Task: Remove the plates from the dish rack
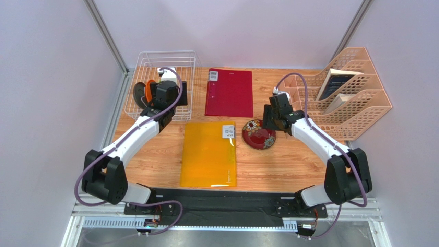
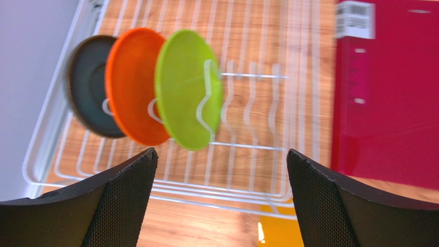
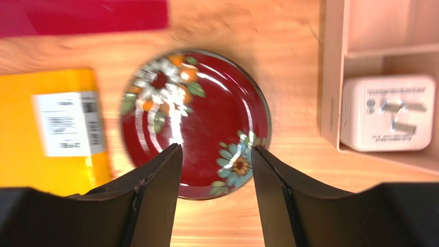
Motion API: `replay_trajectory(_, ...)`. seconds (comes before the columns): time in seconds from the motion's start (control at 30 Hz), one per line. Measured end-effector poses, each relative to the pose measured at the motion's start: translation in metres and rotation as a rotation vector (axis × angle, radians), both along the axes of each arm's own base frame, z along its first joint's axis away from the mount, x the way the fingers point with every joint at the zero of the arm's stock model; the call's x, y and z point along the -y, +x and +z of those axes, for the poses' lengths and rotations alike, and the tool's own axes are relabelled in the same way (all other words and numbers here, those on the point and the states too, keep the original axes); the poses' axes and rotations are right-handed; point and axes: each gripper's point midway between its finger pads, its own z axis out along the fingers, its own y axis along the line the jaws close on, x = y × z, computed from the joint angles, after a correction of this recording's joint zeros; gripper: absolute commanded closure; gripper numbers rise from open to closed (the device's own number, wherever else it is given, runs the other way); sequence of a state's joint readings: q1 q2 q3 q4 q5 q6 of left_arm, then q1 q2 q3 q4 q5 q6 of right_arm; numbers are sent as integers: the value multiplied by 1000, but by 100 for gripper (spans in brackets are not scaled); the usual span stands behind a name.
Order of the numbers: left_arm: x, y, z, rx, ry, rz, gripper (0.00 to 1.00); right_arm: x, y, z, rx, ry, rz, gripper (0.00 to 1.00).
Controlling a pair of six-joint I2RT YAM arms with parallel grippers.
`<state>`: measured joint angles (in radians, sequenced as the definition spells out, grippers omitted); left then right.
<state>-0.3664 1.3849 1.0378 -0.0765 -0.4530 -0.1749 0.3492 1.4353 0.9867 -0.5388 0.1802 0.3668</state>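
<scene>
The white wire dish rack (image 1: pixel 135 67) stands at the back left. In the left wrist view, three plates stand upright between its tines (image 2: pixel 247 110): lime green (image 2: pixel 188 95), orange (image 2: pixel 131 85) and dark teal-grey (image 2: pixel 87 85). My left gripper (image 2: pixel 221 159) is open and empty over the rack's near rim, a little short of the plates; it also shows in the top view (image 1: pixel 166 78). The dark red floral plate (image 3: pixel 196 118) lies flat on the table (image 1: pixel 258 134). My right gripper (image 3: pixel 216 154) is open and empty above the plate.
A red folder (image 1: pixel 229 92) lies right of the rack, and a yellow folder (image 1: pixel 208 154) lies in front of it. A peach slotted organiser (image 1: pixel 350 92) with books stands at the right. A white plug adapter (image 3: pixel 386 113) sits in its lowest tray.
</scene>
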Motion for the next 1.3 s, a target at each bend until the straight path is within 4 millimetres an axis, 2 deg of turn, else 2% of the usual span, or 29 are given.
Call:
replay_trajectory(0.07,-17,6,-9,-15,23,56,0,-9,8,22,63,14,24,43)
replay_trajectory(0.17,-46,12,-24,-52,41,135,0,-13,15,41,113,20,37,43)
replay_trajectory(0.3,-77,23,-43,-95,34,205,0,-13,17,44,124,15,42,43)
replay_trajectory(0.4,-91,35,-54,-115,13,226,0,-13,18,41,116,11,45,43)
replay_trajectory(0.63,-86,61,-67,-117,-58,189,2,-15,18,24,70,3,52,43)
replay_trajectory(0.77,-80,66,-64,-97,-90,166,5,-16,18,20,59,2,54,43)
replay_trajectory(1.0,-75,72,-58,-65,-112,149,5,-19,19,11,35,7,63,43)
replay_trajectory(1.17,-79,64,-44,-32,-110,162,4,-23,19,2,11,16,72,43)
replay_trajectory(1.3,-80,58,-21,21,-120,161,5,-25,19,-8,-18,19,81,43)
